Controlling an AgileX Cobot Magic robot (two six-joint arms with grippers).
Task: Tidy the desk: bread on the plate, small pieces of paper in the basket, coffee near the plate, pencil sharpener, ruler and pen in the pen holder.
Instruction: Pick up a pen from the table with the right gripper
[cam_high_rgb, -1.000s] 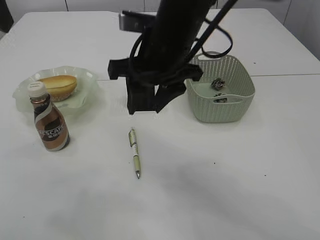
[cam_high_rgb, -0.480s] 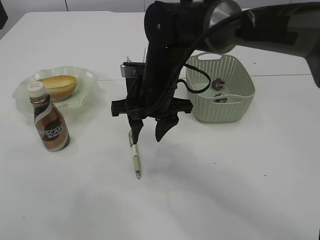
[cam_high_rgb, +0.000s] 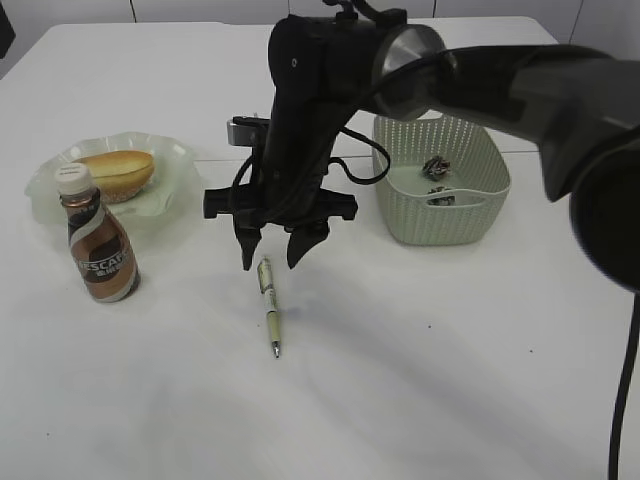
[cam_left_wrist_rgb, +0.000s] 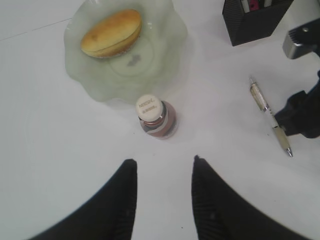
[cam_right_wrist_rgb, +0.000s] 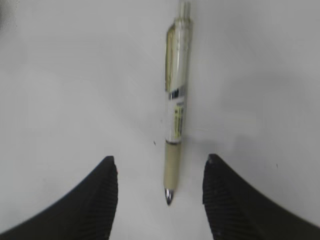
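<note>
Pen (cam_high_rgb: 268, 305) lies flat on the table (cam_high_rgb: 450, 380), tip toward 6 o'clock; right gripper (cam_high_rgb: 270, 260) hangs spread and empty over its 12 o'clock end. Left gripper (cam_left_wrist_rgb: 162, 170), spread, holds nothing.

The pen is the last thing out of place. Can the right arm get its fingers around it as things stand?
Probably yes. The right gripper hangs open just above the cream and clear plastic pen, which lies alone on the white table with a finger on either side of it and nothing in between.

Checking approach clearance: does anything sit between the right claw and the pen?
Nothing visible does. The right claw hangs open over the pen, its fingers either side, only bare table between them.
</note>
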